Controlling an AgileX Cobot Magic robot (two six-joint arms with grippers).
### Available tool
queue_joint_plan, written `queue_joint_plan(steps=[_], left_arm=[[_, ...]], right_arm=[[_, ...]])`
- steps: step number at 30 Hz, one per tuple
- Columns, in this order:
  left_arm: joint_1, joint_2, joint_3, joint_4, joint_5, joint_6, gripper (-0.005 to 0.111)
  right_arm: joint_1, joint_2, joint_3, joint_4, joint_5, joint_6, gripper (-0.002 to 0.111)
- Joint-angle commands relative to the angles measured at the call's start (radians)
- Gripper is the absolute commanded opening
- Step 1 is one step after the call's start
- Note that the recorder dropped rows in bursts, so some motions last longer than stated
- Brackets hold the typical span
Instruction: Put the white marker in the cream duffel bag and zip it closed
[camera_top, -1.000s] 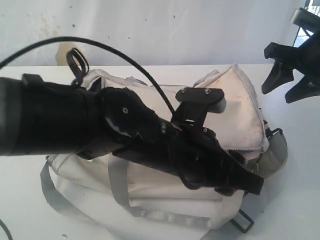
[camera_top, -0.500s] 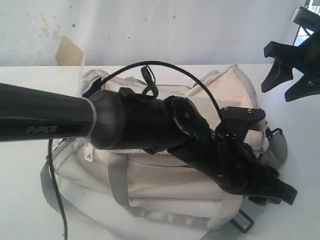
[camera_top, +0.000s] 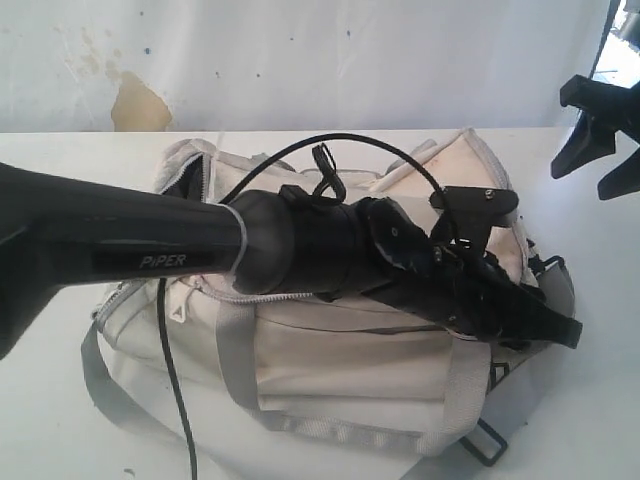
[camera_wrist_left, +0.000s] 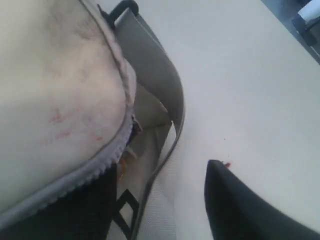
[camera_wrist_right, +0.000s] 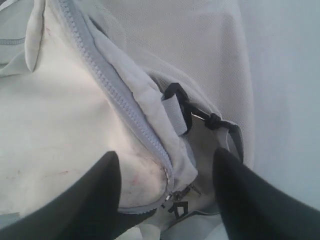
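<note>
The cream duffel bag (camera_top: 340, 350) lies on the white table, with stains on its fabric. The white marker is not in view. My left arm reaches across the top of the bag. Its gripper (camera_top: 555, 332) hangs at the bag's right end. In the left wrist view one dark finger (camera_wrist_left: 240, 210) shows over the table beside the bag (camera_wrist_left: 55, 75), well apart from the zip edge (camera_wrist_left: 100, 167). My right gripper (camera_top: 588, 180) is open, high at the far right. In its wrist view it (camera_wrist_right: 165, 152) straddles the bag's end, with the zipper pull (camera_wrist_right: 176, 199) between the fingers.
A grey webbing strap (camera_top: 235, 350) crosses the bag's front. A black clip (camera_wrist_right: 175, 95) and side strap (camera_wrist_left: 155, 70) sit at the bag's end. The left arm's cable (camera_top: 175, 400) hangs in front of the bag. A stained wall (camera_top: 140, 100) stands behind the table (camera_top: 40, 400).
The left arm has stretched further right across the bag, carrying its gripper to the bag's right end. The right gripper has shifted a little to the right.
</note>
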Motion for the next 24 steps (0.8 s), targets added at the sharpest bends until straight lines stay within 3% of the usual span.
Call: queue_joint_plan(steps=[1,3,8,12,15,17,20,24], left_arm=[[-0.043,0.007,-0.028,0.025,0.013,0.01,0.044],[-0.062,0.016,-0.026,0.029,-0.065,-0.001,0.033],[-0.062,0.03,-0.024,0.059,-0.144,-0.08,0.034],[-0.056,0.027,-0.034,0.304,-0.017,-0.299,0.034],[-0.056,0.026,-0.106,0.651,0.251,-0.59,0.034],[-0.06,0.026,-0.167,0.836,0.321,-0.748,0.034],[-0.069,0.034,-0.211,0.905,0.307,-0.897,0.034],[-0.069,0.061,-0.225,0.891,0.214,-0.904,0.034]], right_arm=[[-0.006,-0.008,0.0,0.01,-0.011,-0.021,0.051],[-0.006,-0.008,0.0,0.01,-0.011,-0.021,0.051],[-0.006,-0.008,0.0,0.01,-0.01,-0.029,0.051],[-0.006,-0.008,0.0,0.01,-0.014,-0.03,0.051],[-0.006,-0.008,0.0,0.01,-0.014,-0.03,0.051],[-0.006,-0.008,0.0,0.012,-0.019,-0.03,0.051],[-0.006,-0.008,0.0,0.012,-0.017,-0.03,0.051],[-0.006,-0.008,0.0,0.012,-0.017,-0.03,0.051]])
